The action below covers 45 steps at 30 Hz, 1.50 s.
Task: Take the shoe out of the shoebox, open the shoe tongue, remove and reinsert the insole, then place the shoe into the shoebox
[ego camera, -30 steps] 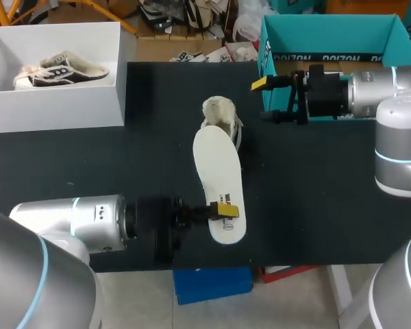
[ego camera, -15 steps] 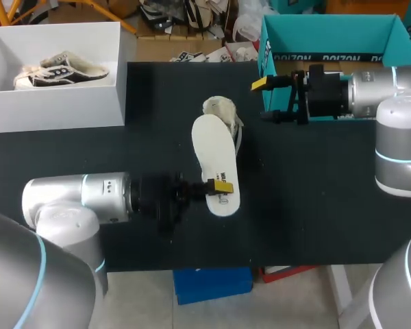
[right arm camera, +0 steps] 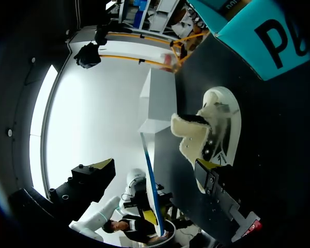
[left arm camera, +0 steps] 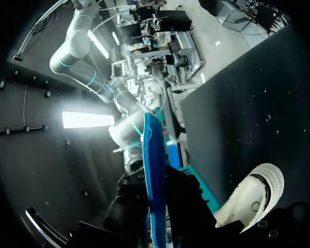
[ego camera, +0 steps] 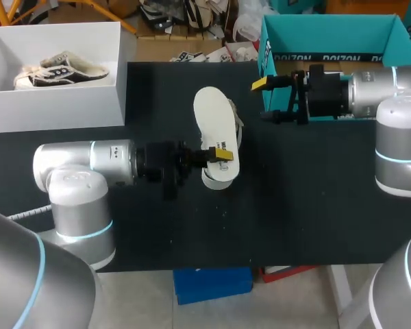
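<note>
1. The flat white oval insole (ego camera: 212, 113) with a blue underside is held in the air over the middle of the black table (ego camera: 315, 192). Its toe end points to the far side and its heel end to the near side. A small printed label sits near the heel.
2. The left gripper (ego camera: 219, 156) comes in from the left and is clamped on the insole's heel end. In the left wrist view the insole stands edge-on between the two fingers, pinched from both sides.
3. The low shoe (right arm camera: 217, 124), with a white rubber sole and a cream fleece lining, lies on the table directly under the insole. It is outside both boxes. In the right wrist view its fleecy tongue stands lifted, and a gap shows between the shoe and the insole.
4. From the head view the insole covers nearly all of the shoe. Only a sliver of its right edge and its near end show.
5. The right gripper (ego camera: 264, 100) hangs to the right of the shoe, apart from it. Its fingers are spread and hold nothing. It sits in front of the left wall of the teal cardboard shoebox (ego camera: 329, 31).
6. The shoebox stands open at the far right of the table.
7. A white box (ego camera: 55, 106) stands at the far left, well apart from the insole. A second shoe (ego camera: 61, 70) with a dark upper and pale fleece lies inside it.
</note>
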Each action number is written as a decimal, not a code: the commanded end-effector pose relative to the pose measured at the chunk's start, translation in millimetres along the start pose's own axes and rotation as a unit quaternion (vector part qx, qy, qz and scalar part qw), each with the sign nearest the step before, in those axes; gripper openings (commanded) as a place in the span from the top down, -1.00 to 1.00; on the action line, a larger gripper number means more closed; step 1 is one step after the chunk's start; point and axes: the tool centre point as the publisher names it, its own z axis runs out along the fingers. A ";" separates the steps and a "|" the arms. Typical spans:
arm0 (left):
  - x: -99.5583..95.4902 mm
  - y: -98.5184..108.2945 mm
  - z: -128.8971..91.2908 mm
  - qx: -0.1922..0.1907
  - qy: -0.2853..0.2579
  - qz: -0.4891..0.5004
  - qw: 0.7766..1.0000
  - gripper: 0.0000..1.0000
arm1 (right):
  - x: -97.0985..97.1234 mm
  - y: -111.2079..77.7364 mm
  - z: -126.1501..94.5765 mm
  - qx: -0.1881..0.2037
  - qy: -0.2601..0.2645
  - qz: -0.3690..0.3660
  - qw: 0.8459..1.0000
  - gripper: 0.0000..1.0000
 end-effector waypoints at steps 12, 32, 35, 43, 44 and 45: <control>1.6 18.8 4.2 0.018 -0.002 -0.004 1.000 1.00 | -0.9 -0.1 1.3 0.005 0.009 0.001 1.000 -1.00; 1.6 18.8 4.2 0.018 -0.002 -0.004 1.000 1.00 | 3.3 -23.4 41.3 0.117 0.061 -0.023 0.991 -1.00; 1.6 18.8 4.2 0.018 -0.002 -0.004 1.000 1.00 | 0.8 -30.1 49.1 0.118 0.067 -0.017 0.991 -1.00; 1.6 18.8 4.2 0.018 -0.002 -0.004 1.000 1.00 | -6.7 -45.1 60.6 0.105 0.078 -0.005 0.991 -0.51; 1.6 18.8 4.2 0.018 -0.002 -0.004 1.000 1.00 | -6.8 -45.4 61.0 0.103 0.078 -0.005 0.992 -0.47; 1.6 18.8 4.2 0.018 -0.002 -0.004 1.000 1.00 | -6.9 -45.5 61.3 0.102 0.079 -0.005 0.992 -0.11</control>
